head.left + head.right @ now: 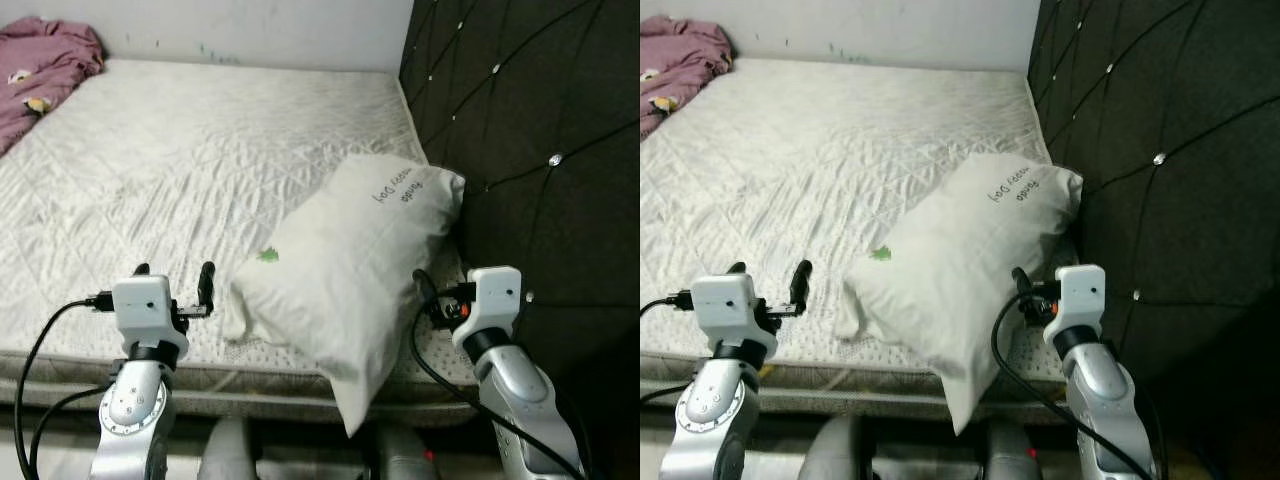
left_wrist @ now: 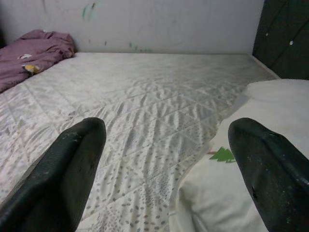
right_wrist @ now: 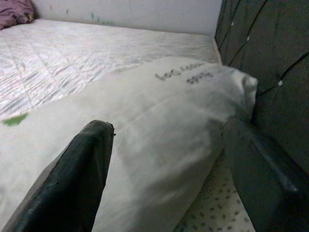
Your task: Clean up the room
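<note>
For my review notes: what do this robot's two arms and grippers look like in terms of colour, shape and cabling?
Both arms are silver metal tubes with rounded joints, each topped by a boxy white wrist housing. Black cables loop from each housing down the arm. The left gripper has two long black fingers with rounded, slightly scuffed tips. The right gripper has matching black fingers, and its housing shows an orange-red part by the cable plug.

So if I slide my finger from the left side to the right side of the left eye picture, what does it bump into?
Purple blanket → left gripper → white pillow → right gripper → black padded headboard.
</note>
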Robot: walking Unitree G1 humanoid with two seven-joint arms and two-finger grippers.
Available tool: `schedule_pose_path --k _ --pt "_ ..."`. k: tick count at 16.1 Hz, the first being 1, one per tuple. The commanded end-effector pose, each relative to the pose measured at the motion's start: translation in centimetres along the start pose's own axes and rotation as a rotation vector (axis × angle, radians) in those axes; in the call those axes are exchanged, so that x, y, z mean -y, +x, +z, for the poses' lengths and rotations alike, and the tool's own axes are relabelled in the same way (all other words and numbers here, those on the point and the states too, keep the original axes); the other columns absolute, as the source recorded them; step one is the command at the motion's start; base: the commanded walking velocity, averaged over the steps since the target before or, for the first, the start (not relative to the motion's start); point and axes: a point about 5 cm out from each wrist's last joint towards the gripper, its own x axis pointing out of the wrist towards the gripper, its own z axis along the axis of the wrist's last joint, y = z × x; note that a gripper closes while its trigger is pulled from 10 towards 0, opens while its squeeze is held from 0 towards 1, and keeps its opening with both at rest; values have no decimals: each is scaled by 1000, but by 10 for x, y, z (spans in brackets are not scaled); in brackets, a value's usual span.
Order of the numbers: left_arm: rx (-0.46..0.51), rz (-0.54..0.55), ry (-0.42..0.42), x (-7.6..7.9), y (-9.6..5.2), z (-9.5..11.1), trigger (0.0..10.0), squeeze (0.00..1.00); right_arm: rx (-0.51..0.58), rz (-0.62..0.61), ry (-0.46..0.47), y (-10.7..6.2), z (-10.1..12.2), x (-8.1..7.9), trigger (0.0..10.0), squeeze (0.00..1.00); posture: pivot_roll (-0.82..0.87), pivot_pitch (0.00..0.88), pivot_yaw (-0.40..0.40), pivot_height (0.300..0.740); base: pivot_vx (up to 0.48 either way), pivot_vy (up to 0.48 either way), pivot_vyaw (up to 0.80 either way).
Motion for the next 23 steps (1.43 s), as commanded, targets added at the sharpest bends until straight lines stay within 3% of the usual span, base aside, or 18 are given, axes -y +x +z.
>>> schedule_pose_path --k 1,5,11,15,19,23 --pt "-15 3 9 -1 0 -2 10000 0 -9 1 2 0 -1 2 10000 0 -31 24 -14 597 0 0 0" --pt "-10 42 0 -5 0 -2 10000 0 -8 22 -2 2 -1 0 10000 0 -32 22 -15 552 0 0 0" --pt "-46 118 -31 -14 1 -3 10000 0 -11 117 -35 12 1 -10 10000 0 -21 31 -14 552 0 0 0" --pt "-46 126 -35 -15 -5 2 10000 0 -34 243 -26 28 1 -28 10000 0 6 68 -22 542 0 0 0" --pt "-65 144 -29 -19 -17 3 10000 0 -107 445 2 31 -5 -47 10000 0 46 105 -40 507 0 0 0" --pt "-61 149 -23 -16 -15 7 10000 0 -117 501 -10 43 -4 -65 10000 0 65 110 -43 507 0 0 0"
